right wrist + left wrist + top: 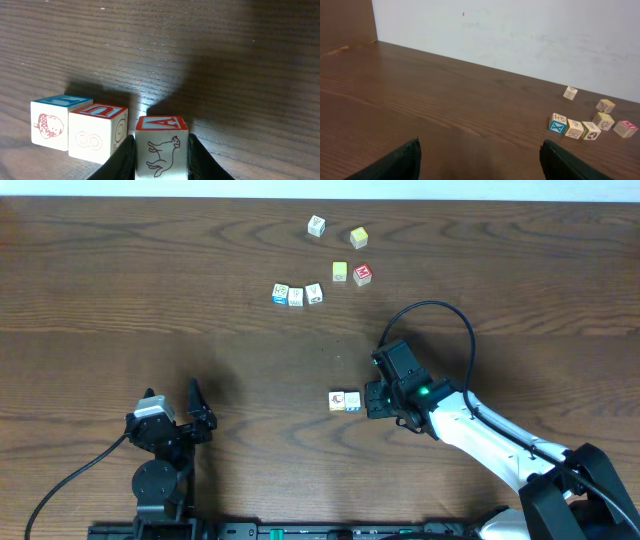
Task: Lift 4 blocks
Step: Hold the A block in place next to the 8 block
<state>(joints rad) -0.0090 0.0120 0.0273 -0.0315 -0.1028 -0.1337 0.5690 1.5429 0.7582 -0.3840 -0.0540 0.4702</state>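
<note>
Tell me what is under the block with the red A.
Dark wooden table and two other blocks show around the A block, held between the right gripper's fingers. Its underside is cut off, so contact cannot be seen.

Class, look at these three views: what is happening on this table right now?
The right end effector is closed on a cream block marked A, beside two more blocks lined up on the table. The left end effector sits open, holding nothing. Seven other blocks lie farther back.
</note>
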